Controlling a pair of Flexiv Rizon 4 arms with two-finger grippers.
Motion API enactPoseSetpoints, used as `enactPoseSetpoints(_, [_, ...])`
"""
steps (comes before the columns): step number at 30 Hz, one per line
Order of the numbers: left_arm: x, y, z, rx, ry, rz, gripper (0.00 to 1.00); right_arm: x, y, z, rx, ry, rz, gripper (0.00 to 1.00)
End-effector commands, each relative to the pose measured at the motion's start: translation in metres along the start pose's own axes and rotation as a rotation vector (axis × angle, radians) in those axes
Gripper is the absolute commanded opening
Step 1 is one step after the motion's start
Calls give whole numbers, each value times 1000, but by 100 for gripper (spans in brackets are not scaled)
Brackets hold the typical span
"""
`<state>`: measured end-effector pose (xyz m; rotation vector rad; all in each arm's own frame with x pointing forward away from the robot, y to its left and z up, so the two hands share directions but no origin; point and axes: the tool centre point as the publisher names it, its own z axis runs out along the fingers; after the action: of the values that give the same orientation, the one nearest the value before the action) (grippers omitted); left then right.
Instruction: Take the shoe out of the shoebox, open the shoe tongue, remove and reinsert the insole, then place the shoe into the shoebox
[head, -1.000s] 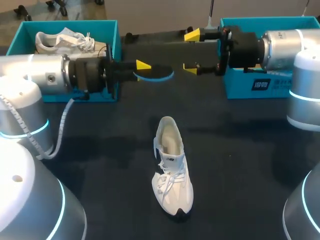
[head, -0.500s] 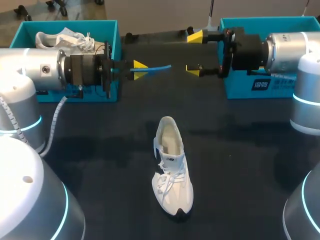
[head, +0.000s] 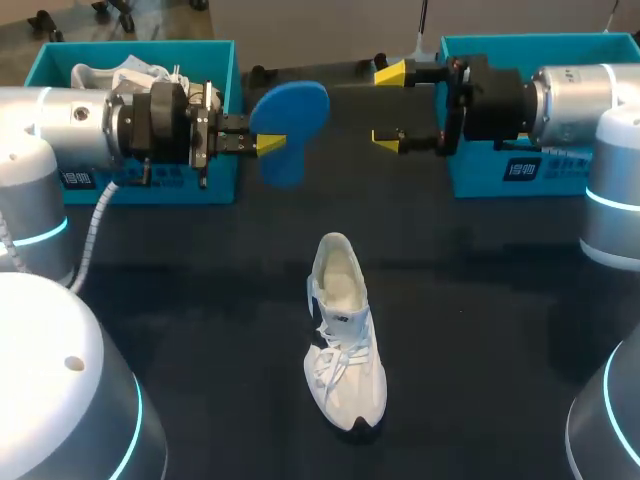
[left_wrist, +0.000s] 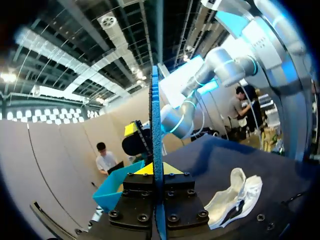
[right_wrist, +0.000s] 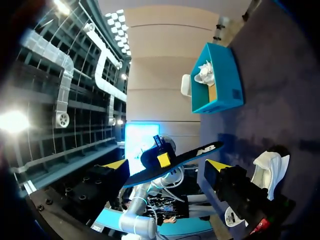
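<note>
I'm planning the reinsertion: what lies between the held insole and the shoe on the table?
Nothing: the head view shows only bare table between the insole in the left gripper and the shoe.

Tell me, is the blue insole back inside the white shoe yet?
No, the left tool holds the blue insole up in the air, well clear of the white shoe.

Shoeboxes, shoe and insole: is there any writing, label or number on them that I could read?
Right shoebox: white print on its front, too small to read.
Left shoebox: white print on its front, too small to read.
Shoe: small dark mark on its side, too small to read.
Insole: white print near one end in the right wrist view, too blurred to read.
No readable numbers or signs.
</note>
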<state>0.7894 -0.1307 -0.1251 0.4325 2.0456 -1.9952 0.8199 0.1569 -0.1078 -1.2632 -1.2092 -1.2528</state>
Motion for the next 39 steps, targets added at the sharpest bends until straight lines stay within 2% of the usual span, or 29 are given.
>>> enactPoseSetpoints(1, [-7, 3, -1, 59, 115, -482, 0, 0, -1, 0, -2, -4, 1, 100])
enactPoseSetpoints(9, [-7, 3, -1, 59, 115, -482, 0, 0, -1, 0, -2, -4, 1, 100])
enactPoseSetpoints(12, [-6, -1, -3, 57, 145, -612, 0, 0, -1, 0, -2, -4, 1, 100])
enactPoseSetpoints(21, [-8, 2, -4, 72, 110, -999, 0, 0, -1, 0, -2, -4, 1, 100])
enactPoseSetpoints(24, [-7, 2, 0, 86, 154, -1154, 0, 0, -1, 0, -2, -4, 1, 100])
enactPoseSetpoints(25, [-6, 0, 0, 118, 208, -1158, 0, 0, -1, 0, -2, -4, 1, 100])
enactPoseSetpoints(37, [-6, 0, 0, 118, 208, -1158, 0, 0, -1, 0, -2, -4, 1, 100])
enactPoseSetpoints(39, [-3, 8, 3, 105, 186, -1232, 0, 0, -1, 0, -2, -4, 1, 100])
